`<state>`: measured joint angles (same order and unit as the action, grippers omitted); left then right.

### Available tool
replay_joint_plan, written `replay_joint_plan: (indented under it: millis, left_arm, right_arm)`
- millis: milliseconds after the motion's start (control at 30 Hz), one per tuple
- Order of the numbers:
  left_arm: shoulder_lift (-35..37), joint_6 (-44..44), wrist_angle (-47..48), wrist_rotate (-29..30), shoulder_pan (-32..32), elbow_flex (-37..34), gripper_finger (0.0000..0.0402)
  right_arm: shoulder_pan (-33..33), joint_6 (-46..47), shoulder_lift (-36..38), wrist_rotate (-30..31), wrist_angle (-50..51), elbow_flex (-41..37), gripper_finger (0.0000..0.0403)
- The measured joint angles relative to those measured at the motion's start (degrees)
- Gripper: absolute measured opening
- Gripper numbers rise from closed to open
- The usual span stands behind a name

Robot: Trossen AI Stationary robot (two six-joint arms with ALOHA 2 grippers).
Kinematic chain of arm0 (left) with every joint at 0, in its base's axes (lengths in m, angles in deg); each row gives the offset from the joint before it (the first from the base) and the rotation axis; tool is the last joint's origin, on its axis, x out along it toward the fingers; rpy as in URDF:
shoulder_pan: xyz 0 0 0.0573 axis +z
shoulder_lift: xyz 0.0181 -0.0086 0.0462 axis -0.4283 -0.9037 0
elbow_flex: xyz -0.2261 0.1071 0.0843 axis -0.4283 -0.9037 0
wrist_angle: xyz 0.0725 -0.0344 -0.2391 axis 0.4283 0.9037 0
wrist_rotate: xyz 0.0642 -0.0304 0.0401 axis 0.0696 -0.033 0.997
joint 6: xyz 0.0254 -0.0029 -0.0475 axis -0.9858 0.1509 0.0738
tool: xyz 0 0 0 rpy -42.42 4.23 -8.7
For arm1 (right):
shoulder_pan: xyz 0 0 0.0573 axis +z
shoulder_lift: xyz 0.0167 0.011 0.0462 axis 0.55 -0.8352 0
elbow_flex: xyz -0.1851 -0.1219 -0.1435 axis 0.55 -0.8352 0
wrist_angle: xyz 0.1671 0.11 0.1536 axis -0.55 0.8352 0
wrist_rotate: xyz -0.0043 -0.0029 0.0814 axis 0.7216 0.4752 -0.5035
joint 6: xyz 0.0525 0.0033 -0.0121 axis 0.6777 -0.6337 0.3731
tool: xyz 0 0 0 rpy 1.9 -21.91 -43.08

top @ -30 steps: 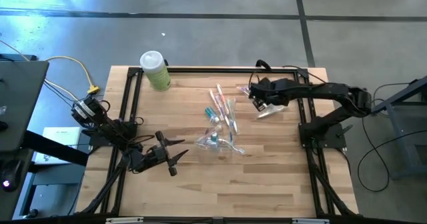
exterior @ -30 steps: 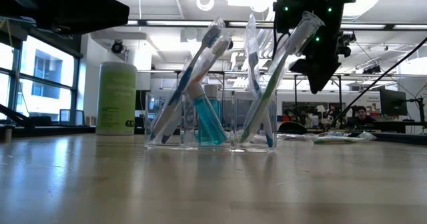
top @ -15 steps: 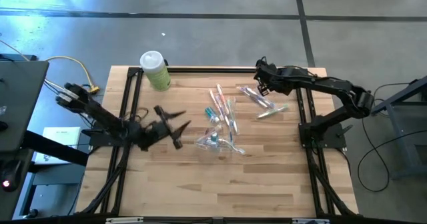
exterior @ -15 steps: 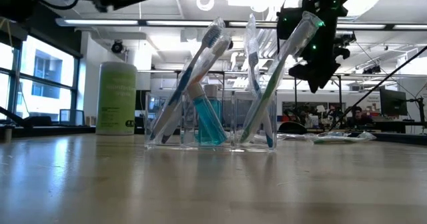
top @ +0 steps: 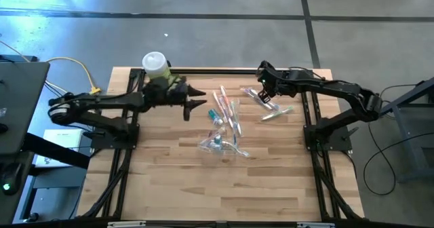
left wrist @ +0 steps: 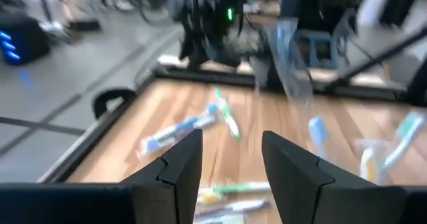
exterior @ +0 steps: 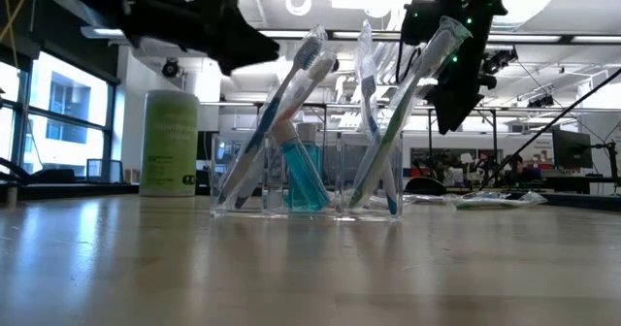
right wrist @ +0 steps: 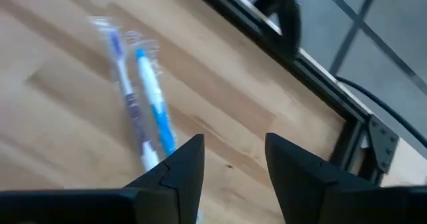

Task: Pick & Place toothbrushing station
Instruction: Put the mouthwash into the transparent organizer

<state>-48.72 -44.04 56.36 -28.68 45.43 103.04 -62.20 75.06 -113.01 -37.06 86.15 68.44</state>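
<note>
I see my left gripper (top: 195,98) with fingers apart, empty, over bare wood beside the green canister (top: 155,68). My right gripper (top: 261,79), fingers apart, hovers above wrapped toothbrushes (top: 266,103) near the table's 1 o'clock rim. The clear holder (top: 224,129) sits mid-table.

light: bright, even, from ceiling lamps (exterior: 299,1) | glare: pale sheen on table (exterior: 291,268) | shadows: faint | blur: both wrist views smeared, left worst
</note>
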Motion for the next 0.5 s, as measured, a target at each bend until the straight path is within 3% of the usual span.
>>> replay_joint_plan:
  millis: [100, 333, 500]
  left_arm:
    - [-4.85, -4.33, 4.59, -3.18, 1.74, 3.85, 0.015]
    - [-13.84, -19.09, 17.56, -0.94, 1.95, 11.28, 0.015]
    - [-14.98, -19.79, 16.72, 1.8, 1.95, 11.9, 0.015]
  right_arm:
    - [1.28, -0.46, 1.35, -1.14, 0.31, 0.0, 0.0151]
    - [4.6, -0.48, 6.7, -2.53, 1.78, 0.0, 0.0151]
    - [6.16, -0.67, 10.8, -2.52, 2.67, 0.0, 0.0151]
